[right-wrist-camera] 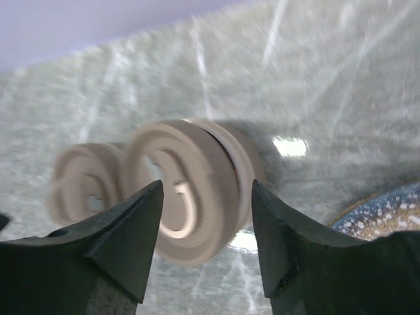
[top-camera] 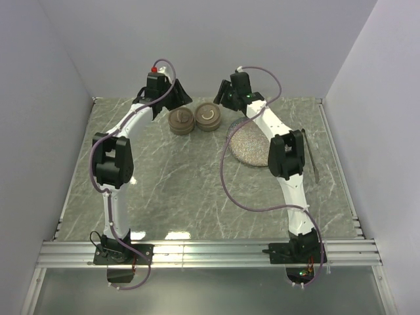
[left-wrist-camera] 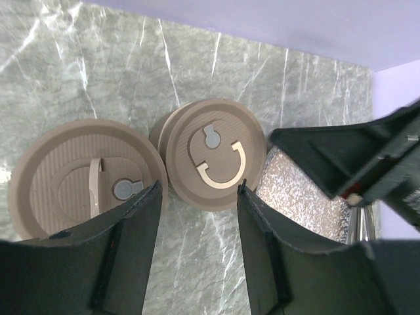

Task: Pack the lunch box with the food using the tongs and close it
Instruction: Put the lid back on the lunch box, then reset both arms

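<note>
Left fingers and right fingers are wide, holding nothing; lunch box sits at 12 o'clock on the counter, tongs at 3 o'clock; best pinch its lid gently, lift straight up.

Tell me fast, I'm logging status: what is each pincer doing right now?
Left pincer: open, holding nothing.
Right pincer: open, holding nothing.
</note>
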Controlling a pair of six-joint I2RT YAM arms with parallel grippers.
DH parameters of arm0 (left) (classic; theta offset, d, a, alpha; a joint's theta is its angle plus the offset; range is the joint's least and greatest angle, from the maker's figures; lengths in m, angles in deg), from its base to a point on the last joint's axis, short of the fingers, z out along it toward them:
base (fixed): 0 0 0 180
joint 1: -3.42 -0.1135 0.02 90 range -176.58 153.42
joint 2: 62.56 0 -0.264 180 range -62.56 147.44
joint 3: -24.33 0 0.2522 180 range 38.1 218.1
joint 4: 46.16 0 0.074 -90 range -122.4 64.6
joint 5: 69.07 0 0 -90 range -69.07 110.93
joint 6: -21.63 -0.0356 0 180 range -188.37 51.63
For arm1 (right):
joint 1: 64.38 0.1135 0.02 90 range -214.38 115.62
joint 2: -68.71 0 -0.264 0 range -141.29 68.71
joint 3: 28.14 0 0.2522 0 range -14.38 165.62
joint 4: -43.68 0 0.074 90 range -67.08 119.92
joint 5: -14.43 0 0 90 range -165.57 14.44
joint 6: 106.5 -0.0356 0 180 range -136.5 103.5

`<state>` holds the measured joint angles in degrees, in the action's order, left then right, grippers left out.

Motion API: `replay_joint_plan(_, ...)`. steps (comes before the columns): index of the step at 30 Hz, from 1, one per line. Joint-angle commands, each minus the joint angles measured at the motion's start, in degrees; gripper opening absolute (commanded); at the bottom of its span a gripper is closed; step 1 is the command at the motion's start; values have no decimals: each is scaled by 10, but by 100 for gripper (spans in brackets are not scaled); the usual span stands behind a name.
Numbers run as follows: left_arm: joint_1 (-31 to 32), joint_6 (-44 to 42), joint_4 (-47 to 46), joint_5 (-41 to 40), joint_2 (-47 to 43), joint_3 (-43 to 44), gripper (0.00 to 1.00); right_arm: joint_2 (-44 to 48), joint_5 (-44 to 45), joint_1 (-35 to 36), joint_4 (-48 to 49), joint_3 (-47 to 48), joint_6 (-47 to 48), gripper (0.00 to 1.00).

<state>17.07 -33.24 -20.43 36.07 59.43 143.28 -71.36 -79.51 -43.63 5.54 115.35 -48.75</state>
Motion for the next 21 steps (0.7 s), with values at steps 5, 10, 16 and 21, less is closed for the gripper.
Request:
replay_joint_plan(5, -26, -22, 2, -3, -63, 18, 67, 127, -11, -20, 142, -38, 4, 71)
replay_joint_plan(10, -71, -34, 19, -24, -117, 5, 87, 201, -15, -42, 140, -86, 61, 76)
replay_joint_plan(16, -135, -65, 58, -52, -195, -24, 99, 361, 62, -53, 127, -258, 200, 80)
replay_joint_plan(21, -205, -78, 68, -65, -271, -94, 99, 505, 99, -77, 154, -431, 212, 82)
